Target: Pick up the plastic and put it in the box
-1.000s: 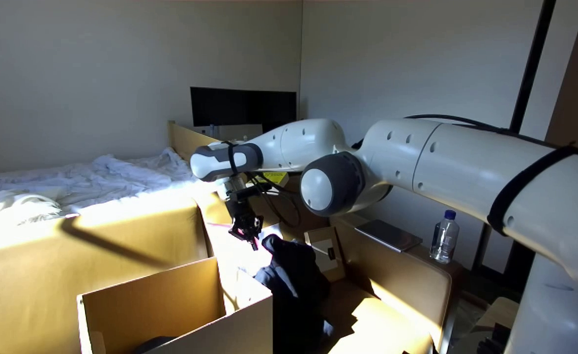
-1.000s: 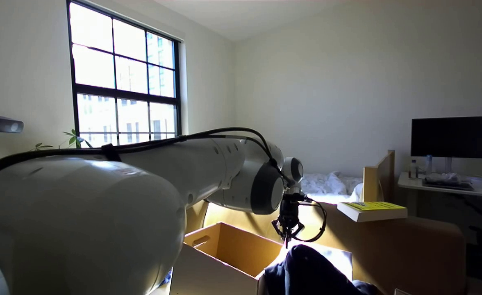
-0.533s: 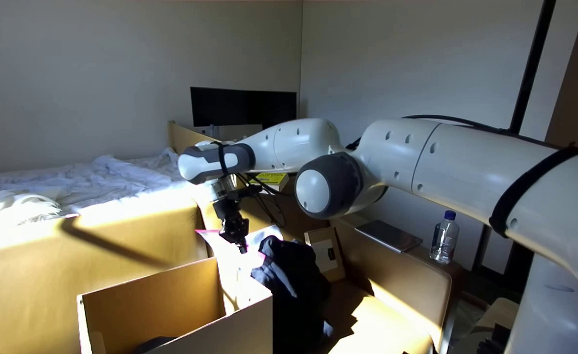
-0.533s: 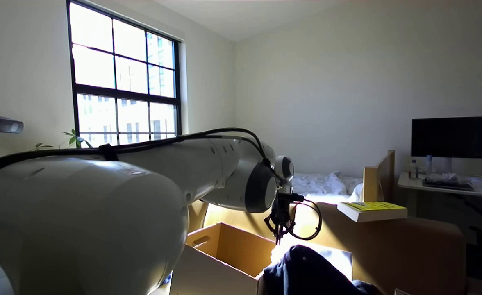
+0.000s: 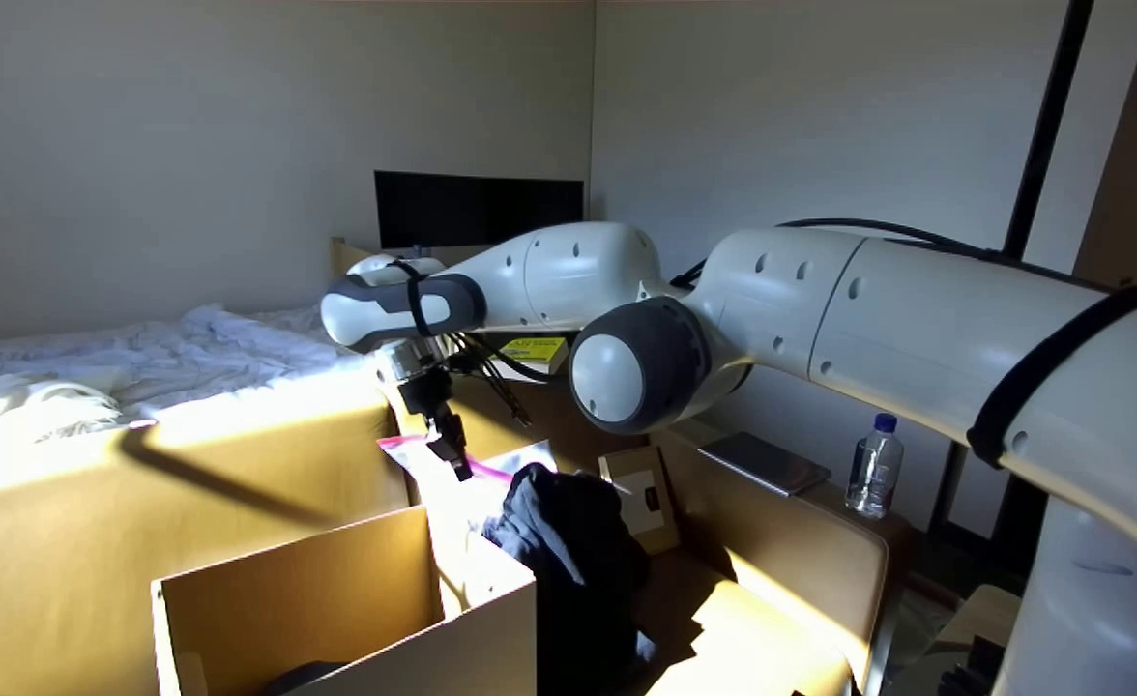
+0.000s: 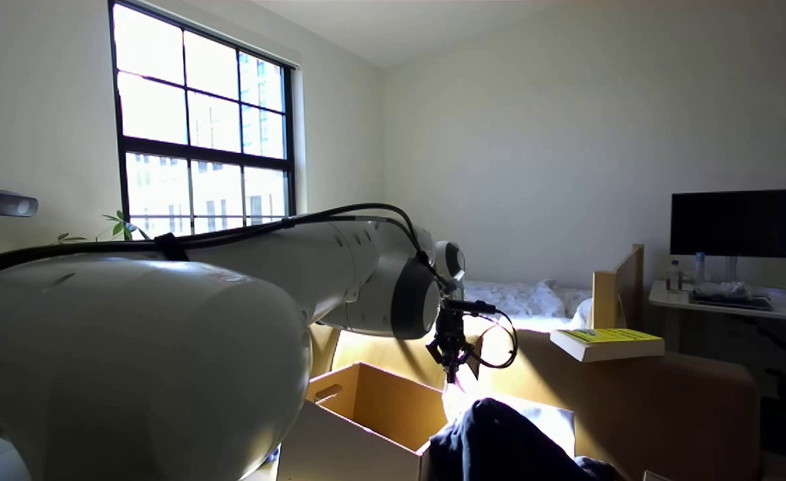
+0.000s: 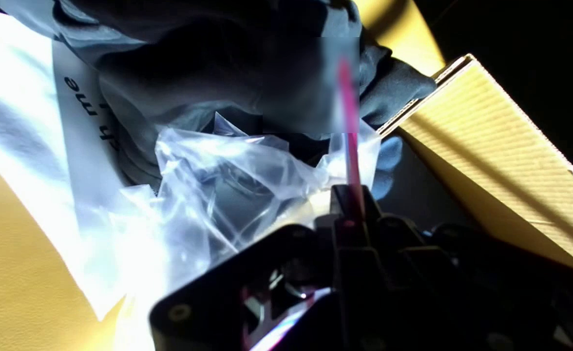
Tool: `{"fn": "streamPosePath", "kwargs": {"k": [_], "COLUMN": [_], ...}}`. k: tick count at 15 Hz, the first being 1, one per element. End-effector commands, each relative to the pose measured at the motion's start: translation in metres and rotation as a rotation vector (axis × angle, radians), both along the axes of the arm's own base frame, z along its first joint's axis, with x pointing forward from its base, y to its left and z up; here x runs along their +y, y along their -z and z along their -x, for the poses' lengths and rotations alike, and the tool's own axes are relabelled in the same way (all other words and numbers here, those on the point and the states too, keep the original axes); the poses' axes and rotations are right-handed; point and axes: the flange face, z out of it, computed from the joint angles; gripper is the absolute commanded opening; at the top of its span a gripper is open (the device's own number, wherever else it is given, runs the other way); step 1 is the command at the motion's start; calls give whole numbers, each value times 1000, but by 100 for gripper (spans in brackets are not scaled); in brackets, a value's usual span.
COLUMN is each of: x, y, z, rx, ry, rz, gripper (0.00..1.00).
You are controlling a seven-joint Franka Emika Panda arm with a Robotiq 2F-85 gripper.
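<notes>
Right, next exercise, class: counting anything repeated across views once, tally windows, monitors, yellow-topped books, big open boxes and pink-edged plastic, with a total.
Window: 1
Monitor: 1
Yellow-topped book: 1
Big open box: 1
Pink-edged plastic: 1
Total: 5

The bag (image 7: 267, 170) is thin clear plastic, glossy and crinkled. The box (image 7: 520, 161) is matt cardboard, ribbed and rough at the cut edge. The dark cloth (image 5: 578, 561) looks soft and matt, the sofa (image 5: 269, 445) like smooth leather; the arm (image 5: 917, 309) is smooth and glossy, the bottle (image 5: 875, 469) shiny clear plastic
</notes>
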Motion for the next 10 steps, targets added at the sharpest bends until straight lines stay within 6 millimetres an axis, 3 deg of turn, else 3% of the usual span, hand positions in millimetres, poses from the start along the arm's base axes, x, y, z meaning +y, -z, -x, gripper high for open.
{"fn": "streamPosePath", "kwargs": {"k": [1,5,10], "x": [5,40,117], "y": [-22,-35,-57], "z": [-7,-3,19], "rx": [-20,-25,-52], "ry": [-193,-383,-568], "rz": [-18,-4,132], "gripper": [1,1,1]}}
